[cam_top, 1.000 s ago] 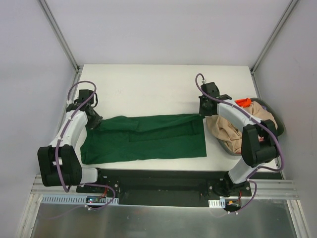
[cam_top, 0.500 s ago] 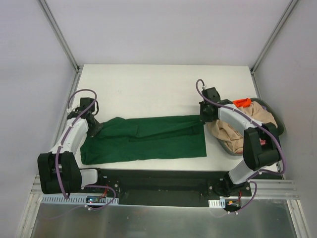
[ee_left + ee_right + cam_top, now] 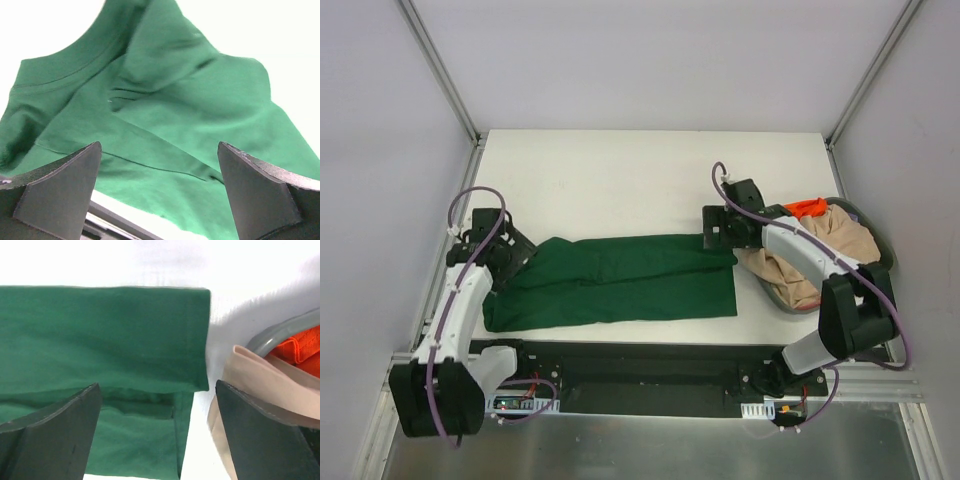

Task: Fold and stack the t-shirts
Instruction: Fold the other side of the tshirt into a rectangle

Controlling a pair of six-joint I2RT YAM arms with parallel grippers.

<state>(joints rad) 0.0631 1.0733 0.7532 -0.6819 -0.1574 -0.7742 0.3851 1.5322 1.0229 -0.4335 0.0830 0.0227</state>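
Observation:
The dark green t-shirt (image 3: 610, 280) lies folded lengthwise in a long band near the table's front edge. My left gripper (image 3: 508, 250) hovers over its left end, jaws wide open and empty; in the left wrist view the rumpled green cloth (image 3: 190, 110) fills the space between the fingers (image 3: 55, 192). My right gripper (image 3: 715, 228) stands open above the shirt's far right corner (image 3: 100, 335), with nothing held. A beige t-shirt (image 3: 815, 255) and an orange one (image 3: 809, 207) lie bunched in the basket at the right.
The dark round basket (image 3: 880, 255) sits at the table's right edge, its grey rim (image 3: 280, 330) close to my right finger. The beige cloth (image 3: 265, 385) hangs over the rim towards the green shirt. White table (image 3: 620, 190) stretches behind the shirt.
Both grippers have opened and let go of the green shirt's far edge, which now lies flat on the folded band. The left arm drew back slightly towards the front edge.

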